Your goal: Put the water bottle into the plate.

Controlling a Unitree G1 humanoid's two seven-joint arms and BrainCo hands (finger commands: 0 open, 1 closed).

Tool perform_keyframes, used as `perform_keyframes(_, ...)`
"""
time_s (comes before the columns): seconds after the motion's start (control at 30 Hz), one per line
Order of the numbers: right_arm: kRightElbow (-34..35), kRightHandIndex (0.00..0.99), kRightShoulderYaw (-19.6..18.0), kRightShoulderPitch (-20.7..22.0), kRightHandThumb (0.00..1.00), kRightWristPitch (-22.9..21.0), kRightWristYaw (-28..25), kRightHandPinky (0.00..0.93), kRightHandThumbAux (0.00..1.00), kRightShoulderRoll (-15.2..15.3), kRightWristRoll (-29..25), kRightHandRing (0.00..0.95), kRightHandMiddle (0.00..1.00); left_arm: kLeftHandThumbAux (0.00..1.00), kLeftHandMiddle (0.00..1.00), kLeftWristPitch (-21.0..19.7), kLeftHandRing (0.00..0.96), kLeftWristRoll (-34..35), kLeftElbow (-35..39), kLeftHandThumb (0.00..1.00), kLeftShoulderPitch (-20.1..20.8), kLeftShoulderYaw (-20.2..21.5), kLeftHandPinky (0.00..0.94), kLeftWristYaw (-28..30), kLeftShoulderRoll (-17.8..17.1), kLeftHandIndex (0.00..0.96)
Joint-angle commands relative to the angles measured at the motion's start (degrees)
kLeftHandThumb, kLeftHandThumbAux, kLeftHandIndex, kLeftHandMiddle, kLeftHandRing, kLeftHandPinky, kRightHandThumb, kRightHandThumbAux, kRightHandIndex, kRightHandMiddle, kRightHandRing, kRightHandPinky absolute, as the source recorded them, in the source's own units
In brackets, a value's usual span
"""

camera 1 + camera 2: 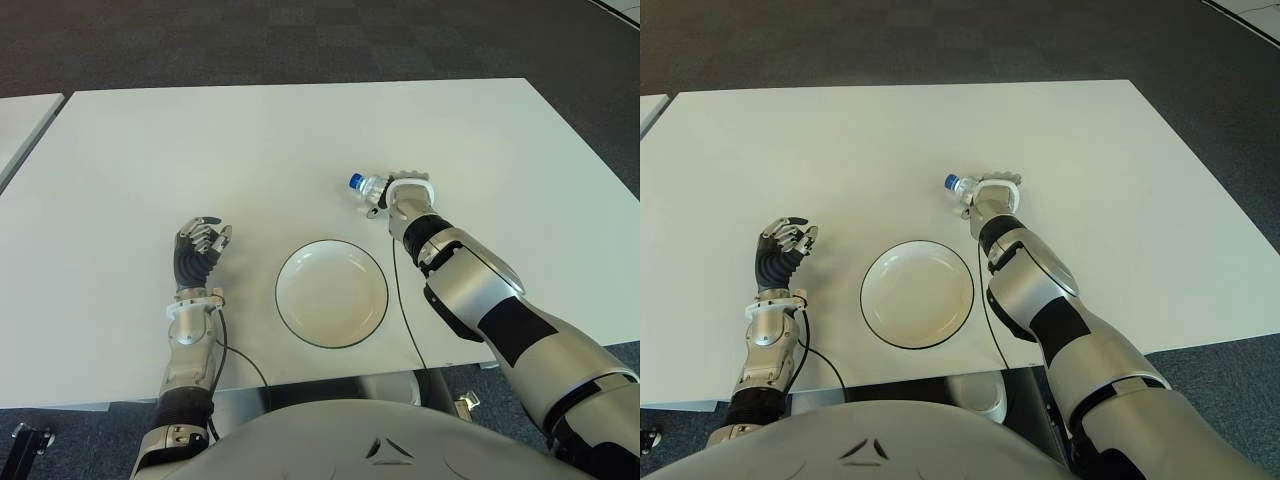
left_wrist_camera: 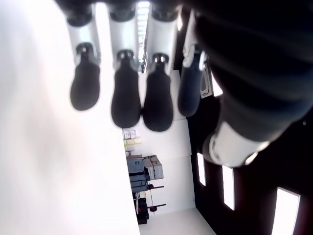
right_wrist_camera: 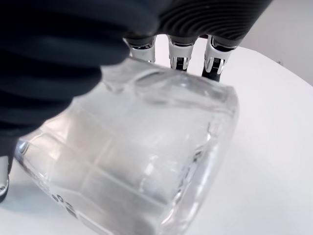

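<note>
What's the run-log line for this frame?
right hand: open around water bottle, beyond plate | left hand: idle, left of plate | bottle not in plate

Both arms are silver-grey shells with black joint sections and a thin black cable running down each. The left hand [image 1: 200,240] has black ribbed rubber on the palm, metal knuckles, dark fingertip pads [image 2: 125,103]. The right hand [image 1: 403,192] looks the same, with a white band.

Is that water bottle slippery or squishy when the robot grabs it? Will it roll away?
Probably a bit slippery: the water bottle is clear, smooth plastic. It may squish a little, since its walls look thin, inside the right hand. It is round and lies sideways, blue cap pointing left, so it would likely roll on the flat table if nudged.
</note>
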State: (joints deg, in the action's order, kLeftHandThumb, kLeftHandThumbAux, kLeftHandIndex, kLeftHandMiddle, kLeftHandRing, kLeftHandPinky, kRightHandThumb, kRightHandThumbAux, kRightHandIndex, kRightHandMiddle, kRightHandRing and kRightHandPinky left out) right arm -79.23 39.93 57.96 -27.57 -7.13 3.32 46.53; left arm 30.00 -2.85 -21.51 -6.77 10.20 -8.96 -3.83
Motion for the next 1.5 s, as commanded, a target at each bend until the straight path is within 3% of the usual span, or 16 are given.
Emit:
perform_keyframes(0.03,-1.8,0.000,2.1,-4.7,0.117,-1.0,-3.6,0.000,0.602,-0.7,1.7,0.000,0.000,0.716,0.715,-0.3,0.697,-0.4,-1.1,0.706,0.4,-0.2,0.667,0.1,-0.5,0.437)
perform_keyframes(0.5,-1.8,0.000,4.8,-6.5,0.099,-1.1,-4.5,0.014,0.551,0.3,4.1,0.000,0.000,0.716,0.722,-1.0,0.706,-1.1,-0.5,0.708,0.4,-0.1,0.680,-0.8,-0.2,0.437)
perform_keyframes(0.57,-1.6,0.016,3.5,-6.7,0.187,-2.0,-2.7,0.214,0.606,0.3,3.0,0.125,0.086,0.717,0.721,-1.4,0.704,-1.1,-0.1,0.707,0.2,-0.1,0.675,-0.6,-0.3,0.436)
perform_keyframes(0.63,-1.4,0.031,2.4,-6.7,0.237,-2.2,-1.2,0.310,0.631,0.3,2.1,0.201,0.145,0.717,0.720,-1.6,0.703,-1.0,0.1,0.706,0.1,-0.2,0.672,-0.5,-0.3,0.436)
perform_keyframes(0.67,-1.1,0.073,1.3,-6.9,0.261,-1.6,0.7,0.364,0.646,0.6,1.3,0.260,0.199,0.717,0.719,-1.8,0.702,-1.0,0.4,0.706,0.0,-0.2,0.671,-0.5,-0.3,0.436)
perform_keyframes(0.73,-0.8,0.276,-0.3,-7.2,0.515,-0.5,3.9,0.508,0.691,0.9,0.1,0.415,0.352,0.717,0.716,-2.1,0.697,-0.9,0.7,0.706,-0.2,-0.2,0.661,-0.4,-0.3,0.436)
perform_keyframes(0.83,-0.5,0.374,-1.9,-7.6,0.639,0.8,7.5,0.576,0.711,1.1,-0.9,0.508,0.459,0.718,0.712,-2.3,0.693,-0.9,0.9,0.705,-0.2,-0.2,0.656,-0.4,-0.3,0.436)
perform_keyframes(1.07,-0.3,0.421,-5.5,-8.1,0.698,3.3,13.0,0.543,0.720,1.6,-3.5,0.524,0.490,0.718,0.710,-2.0,0.692,-1.0,0.1,0.705,0.1,-0.1,0.661,-0.5,-0.4,0.436)
perform_keyframes(1.27,-0.3,0.426,-7.9,-8.3,0.704,4.7,15.5,0.575,0.721,1.9,-5.1,0.551,0.525,0.718,0.715,-1.8,0.698,-0.7,-0.1,0.706,0.4,-0.1,0.673,-0.3,-0.5,0.436)
perform_keyframes(1.5,-0.1,0.425,-12.1,-8.3,0.705,5.8,17.8,0.371,0.723,1.9,-8.3,0.395,0.416,0.717,0.721,-2.0,0.705,-0.8,-0.3,0.706,0.6,0.1,0.679,-0.5,-0.5,0.436)
